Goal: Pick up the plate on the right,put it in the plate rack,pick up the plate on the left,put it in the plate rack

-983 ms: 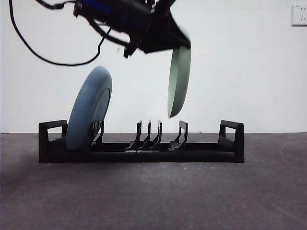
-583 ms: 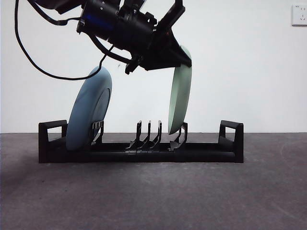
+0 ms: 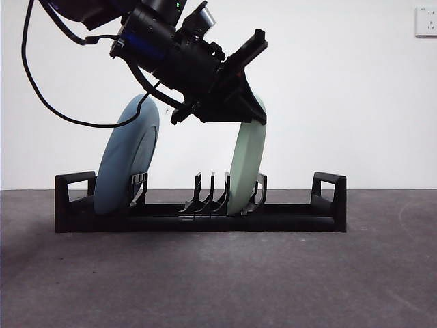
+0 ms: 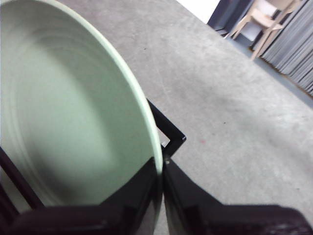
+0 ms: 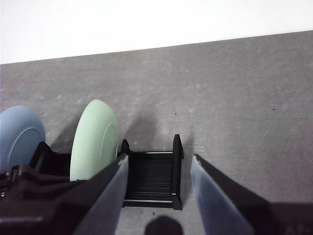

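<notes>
Left gripper [image 3: 251, 117]: enters from the upper left of the front view, now lower and more tilted than half a second ago; its jaws pinch the top rim of the green plate [image 3: 246, 167] (the left wrist view shows the rim squeezed between them [image 4: 160, 196]).
Green plate: a second ago it hung clear above the rack; half a second ago its lower edge was level with the divider right of centre; now it stands nearly upright with its foot down in a slot of the plate rack [image 3: 300, 219], between the middle dividers and the one on their right.
Blue plate [image 3: 128, 157]: left of centre, leaning in the rack's left end; unchanged.
Plate rack: across the middle of the frame on the dark table [image 3: 218, 280]; it has not moved.
Right gripper [image 5: 159, 196]: aloft over the rack's end, jaws spread, holding nothing.
</notes>
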`<state>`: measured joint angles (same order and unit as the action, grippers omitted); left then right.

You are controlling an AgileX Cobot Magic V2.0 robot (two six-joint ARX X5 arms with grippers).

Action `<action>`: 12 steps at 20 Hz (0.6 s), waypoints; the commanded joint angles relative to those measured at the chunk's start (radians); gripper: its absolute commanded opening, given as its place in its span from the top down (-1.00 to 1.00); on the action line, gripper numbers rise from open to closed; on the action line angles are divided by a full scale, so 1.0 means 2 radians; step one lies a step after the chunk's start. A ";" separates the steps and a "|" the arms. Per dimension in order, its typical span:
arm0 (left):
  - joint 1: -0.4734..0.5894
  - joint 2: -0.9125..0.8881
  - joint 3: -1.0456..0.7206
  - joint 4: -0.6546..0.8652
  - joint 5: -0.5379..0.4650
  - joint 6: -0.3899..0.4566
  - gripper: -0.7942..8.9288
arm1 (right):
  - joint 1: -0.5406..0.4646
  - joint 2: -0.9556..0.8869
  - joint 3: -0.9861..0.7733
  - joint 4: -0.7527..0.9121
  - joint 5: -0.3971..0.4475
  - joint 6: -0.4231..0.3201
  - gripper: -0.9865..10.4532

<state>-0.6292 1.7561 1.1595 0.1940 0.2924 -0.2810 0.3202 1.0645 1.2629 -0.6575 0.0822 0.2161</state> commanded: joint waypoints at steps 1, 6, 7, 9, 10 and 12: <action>0.003 0.002 0.001 -0.004 -0.009 0.009 0.48 | 0.000 0.000 0.001 0.003 0.002 -0.004 0.45; 0.003 -0.004 0.001 -0.005 0.024 0.009 0.18 | 0.000 0.000 0.001 0.002 -0.002 -0.009 0.45; 0.003 -0.009 0.001 -0.007 0.027 0.009 0.18 | 0.000 0.000 0.001 0.002 -0.003 -0.019 0.45; 0.001 -0.022 0.001 -0.014 0.025 0.012 0.18 | 0.001 0.001 0.001 0.002 -0.003 -0.049 0.45; 0.000 -0.030 0.001 -0.019 0.024 0.016 0.18 | 0.001 0.001 0.001 0.002 -0.004 -0.059 0.45; 0.000 -0.053 0.001 -0.035 0.023 0.037 0.18 | 0.001 0.001 0.001 -0.002 -0.031 -0.074 0.45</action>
<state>-0.6258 1.6764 1.1595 0.1211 0.3351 -0.2512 0.3202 1.0645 1.2629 -0.6621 0.0368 0.1173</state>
